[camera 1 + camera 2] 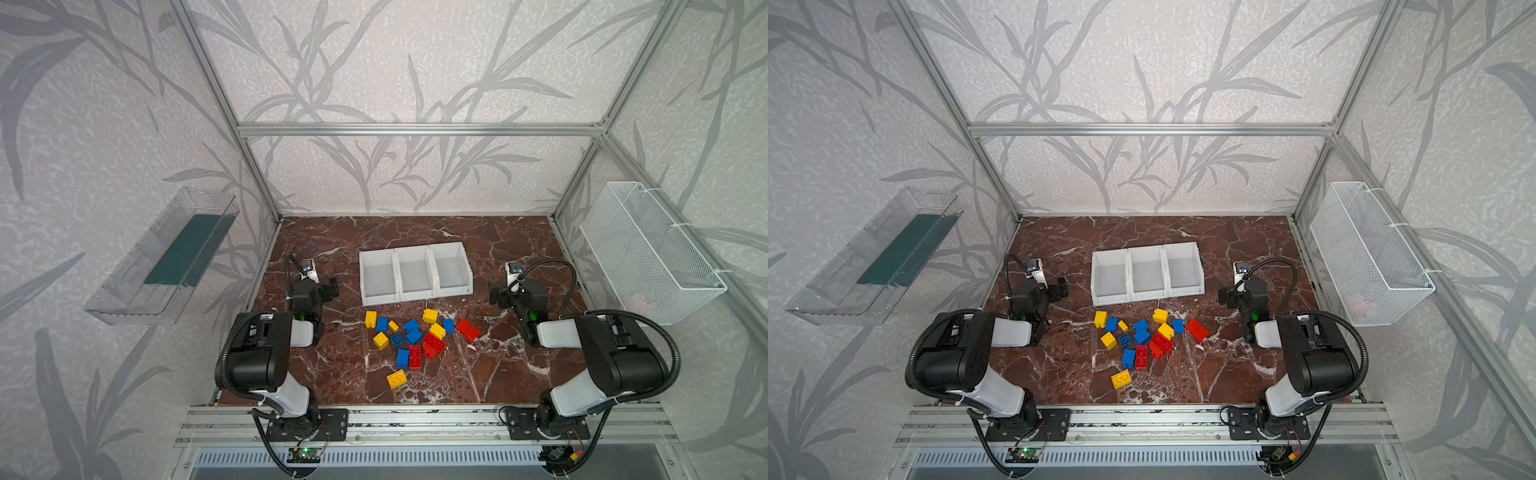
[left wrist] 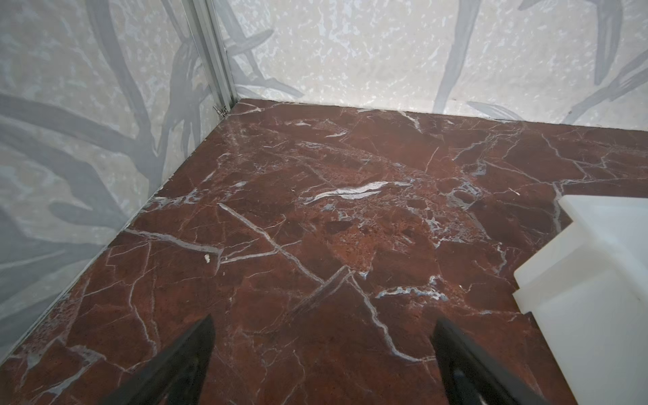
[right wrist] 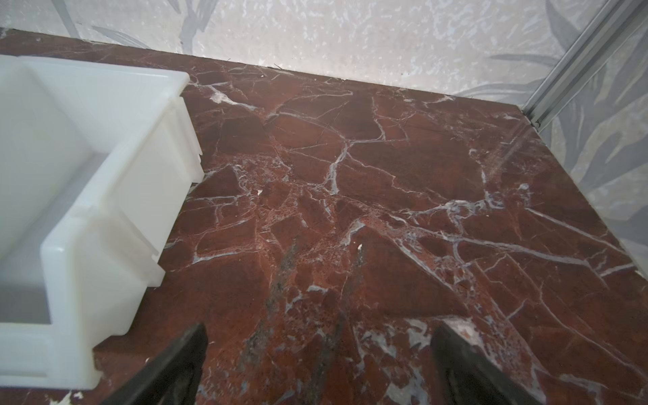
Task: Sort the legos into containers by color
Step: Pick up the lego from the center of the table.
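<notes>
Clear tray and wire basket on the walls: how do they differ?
The tray is clear plastic; the basket is white wire mesh. The tray hangs on the left, the basket on the right. The tray holds a dark green sheet; the basket shows none. Both are mounted beyond the table edges.

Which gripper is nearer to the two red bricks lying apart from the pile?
Right. The right gripper sits just behind and outward of the red bricks; the left gripper is beyond the whole pile, beside the leftmost white bin.
</notes>
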### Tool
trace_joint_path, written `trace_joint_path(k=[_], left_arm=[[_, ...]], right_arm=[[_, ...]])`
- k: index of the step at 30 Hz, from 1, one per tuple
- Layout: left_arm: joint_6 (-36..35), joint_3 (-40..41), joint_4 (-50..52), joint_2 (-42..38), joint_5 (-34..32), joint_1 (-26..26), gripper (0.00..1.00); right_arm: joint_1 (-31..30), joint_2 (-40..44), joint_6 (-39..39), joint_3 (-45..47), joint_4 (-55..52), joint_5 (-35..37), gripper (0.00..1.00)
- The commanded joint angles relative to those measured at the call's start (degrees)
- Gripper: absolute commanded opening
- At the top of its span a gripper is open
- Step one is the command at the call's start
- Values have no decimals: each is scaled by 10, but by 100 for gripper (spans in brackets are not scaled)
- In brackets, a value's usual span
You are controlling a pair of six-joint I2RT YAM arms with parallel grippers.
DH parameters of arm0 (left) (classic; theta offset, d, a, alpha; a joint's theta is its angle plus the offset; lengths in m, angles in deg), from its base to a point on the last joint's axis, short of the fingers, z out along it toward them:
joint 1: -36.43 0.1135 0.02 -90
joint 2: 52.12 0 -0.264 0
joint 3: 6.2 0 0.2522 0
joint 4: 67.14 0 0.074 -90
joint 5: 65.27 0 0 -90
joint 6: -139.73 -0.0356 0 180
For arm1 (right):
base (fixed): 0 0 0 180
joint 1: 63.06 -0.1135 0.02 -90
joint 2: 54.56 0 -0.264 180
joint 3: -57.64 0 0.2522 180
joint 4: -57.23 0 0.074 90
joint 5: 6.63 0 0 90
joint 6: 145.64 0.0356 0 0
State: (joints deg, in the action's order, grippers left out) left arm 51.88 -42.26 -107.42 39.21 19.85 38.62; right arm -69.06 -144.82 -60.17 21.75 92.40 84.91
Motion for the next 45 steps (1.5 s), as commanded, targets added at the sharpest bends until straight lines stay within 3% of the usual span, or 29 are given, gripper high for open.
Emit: trace_joint_path(k=[1, 25, 29, 32, 34, 37, 43, 45], left_arm=[[1, 6, 0, -14, -1, -2, 99], [1, 5, 3, -15, -2, -3, 99], [8, 2, 17, -29, -34, -5, 99], [16, -47, 184, -109, -41, -8, 99], [30, -99, 328, -153, -17, -12, 99], [53, -143, 433, -196, 36, -24, 99], [81, -165, 559, -283, 26, -55, 99], [96, -165, 593, -302, 34, -63, 99]], right_arm=[[-2, 15, -1, -10, 2, 7, 99], [2, 15, 4, -13, -1, 1, 99], [-12, 38, 3, -11, 1, 71, 99], [-72, 126, -25, -107, -293, 114, 99], [-123, 153, -19, -168, -425, 126, 99], [-198, 165, 17, -234, -555, 131, 99], [-285, 154, 113, -331, -727, 28, 99], [-315, 140, 134, -355, -780, 33, 100]])
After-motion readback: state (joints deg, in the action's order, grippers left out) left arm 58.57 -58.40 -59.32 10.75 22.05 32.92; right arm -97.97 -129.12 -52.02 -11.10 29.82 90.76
